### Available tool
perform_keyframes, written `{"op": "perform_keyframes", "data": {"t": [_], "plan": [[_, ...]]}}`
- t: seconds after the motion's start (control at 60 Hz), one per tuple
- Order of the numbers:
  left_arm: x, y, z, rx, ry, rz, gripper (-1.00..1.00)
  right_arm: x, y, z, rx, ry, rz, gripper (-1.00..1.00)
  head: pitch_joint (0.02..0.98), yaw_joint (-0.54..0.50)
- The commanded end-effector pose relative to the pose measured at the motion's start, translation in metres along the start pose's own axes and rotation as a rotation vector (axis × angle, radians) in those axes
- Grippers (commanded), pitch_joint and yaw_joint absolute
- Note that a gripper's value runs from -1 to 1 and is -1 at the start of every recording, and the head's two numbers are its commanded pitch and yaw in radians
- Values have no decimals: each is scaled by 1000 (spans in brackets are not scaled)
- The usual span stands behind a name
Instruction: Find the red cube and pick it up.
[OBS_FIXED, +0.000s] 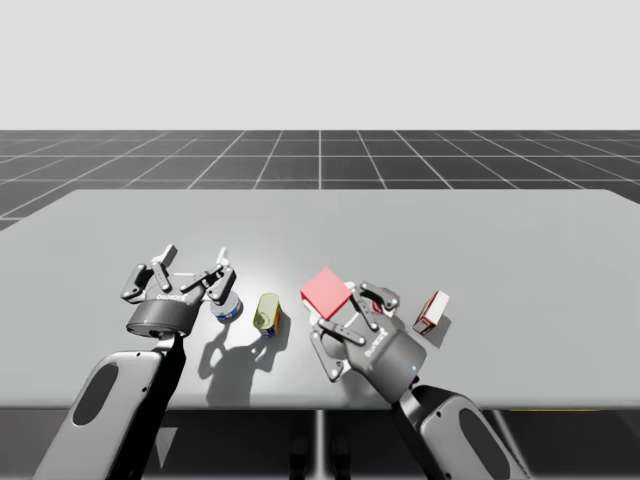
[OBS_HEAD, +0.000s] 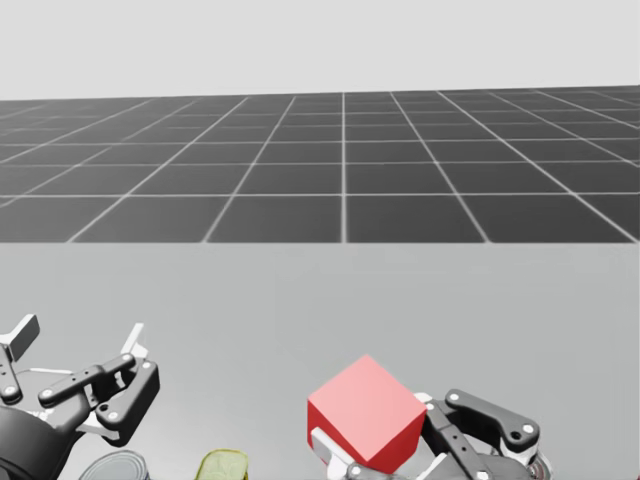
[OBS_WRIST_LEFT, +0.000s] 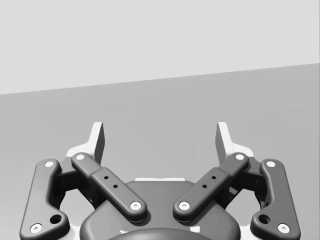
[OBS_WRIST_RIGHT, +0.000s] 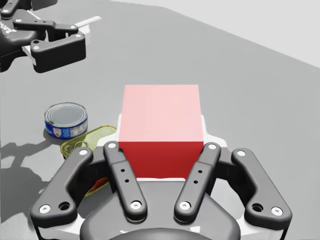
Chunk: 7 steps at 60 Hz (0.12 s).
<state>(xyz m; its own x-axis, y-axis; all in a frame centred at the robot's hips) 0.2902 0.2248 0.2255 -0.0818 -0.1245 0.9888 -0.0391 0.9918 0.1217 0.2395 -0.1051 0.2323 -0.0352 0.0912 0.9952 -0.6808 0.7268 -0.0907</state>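
right gripper clamped on red cube | left gripper fingers apart, empty | risk: cube juts ahead of fingertips, could twist loose

Beyond the red cube, bare table runs to the far edge. Left of the cube lies a yellow can, then a blue can just beside my left gripper. Right of the cube sits a small box.

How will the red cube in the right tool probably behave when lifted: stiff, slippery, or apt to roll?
Probably stiff: the red cube shows sharp, unbent edges in the grip of my right tool. Its flat sides give the tool broad contact, so slipping seems unlikely. Set down, it should rest, not roll.
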Motion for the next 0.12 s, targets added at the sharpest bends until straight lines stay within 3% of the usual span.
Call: {"op": "perform_keyframes", "data": {"t": [0.017, 0.117], "plan": [[0, -1, 0, -1, -1, -1, -1000, 55, -17, 0, -164, -147, 41, 1000, 443, 50], [0, -1, 0, -1, -1, -1, -1000, 79, -19, 6, -198, -231, 76, 1000, 441, 50]]}}
